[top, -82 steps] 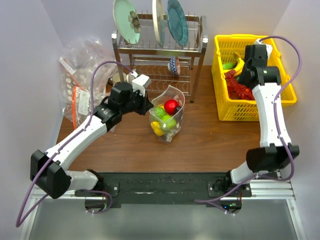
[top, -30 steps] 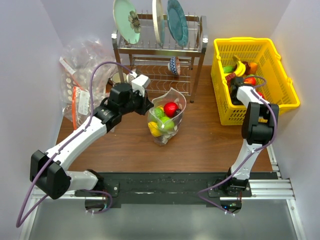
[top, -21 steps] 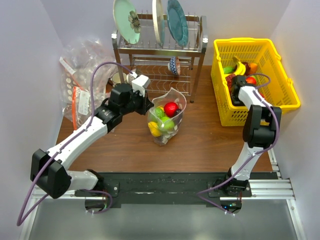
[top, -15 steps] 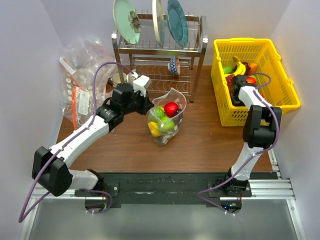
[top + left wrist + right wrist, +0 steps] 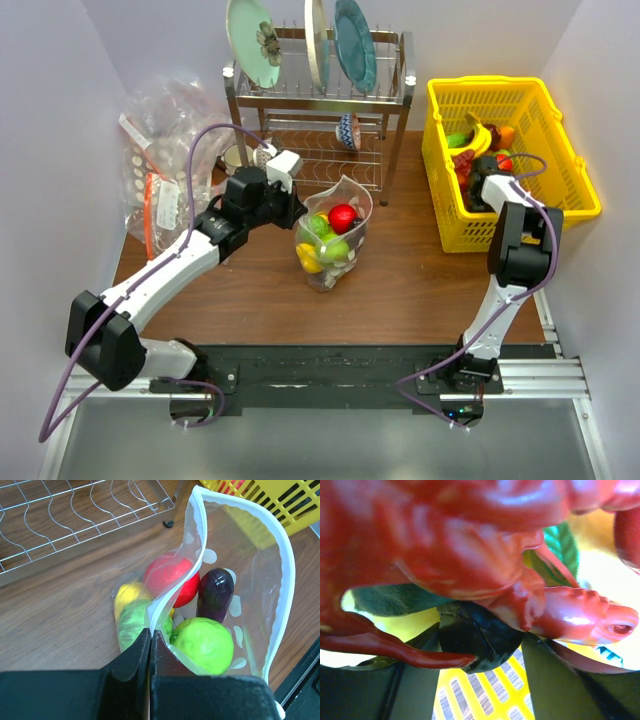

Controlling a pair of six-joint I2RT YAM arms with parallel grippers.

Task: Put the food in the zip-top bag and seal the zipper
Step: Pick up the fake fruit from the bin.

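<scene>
The polka-dot zip-top bag (image 5: pixel 335 235) stands open on the table. Inside it lies food: a red ball (image 5: pixel 172 580), a purple eggplant (image 5: pixel 215 592), a green apple (image 5: pixel 202 645) and yellow and green pieces. My left gripper (image 5: pixel 150 635) is shut on the bag's white zipper rim (image 5: pixel 175 587), holding the mouth up. My right gripper (image 5: pixel 478 185) reaches down into the yellow basket (image 5: pixel 435 150) among more food. In the right wrist view, glossy red food (image 5: pixel 470 540) fills the top. A dark round piece (image 5: pixel 475 645) sits between the right gripper's (image 5: pixel 481 632) parted fingers; I cannot see whether they press it.
A metal dish rack (image 5: pixel 320 100) with plates stands behind the bag. A heap of clear bags (image 5: pixel 165 130) lies at the back left. A banana (image 5: pixel 478 133) and orange and green pieces lie at the basket's far end.
My right gripper has sunk deeper among the basket's food and shifted slightly right, and its fingers have spread wider apart. The left gripper and the bag have not moved.
</scene>
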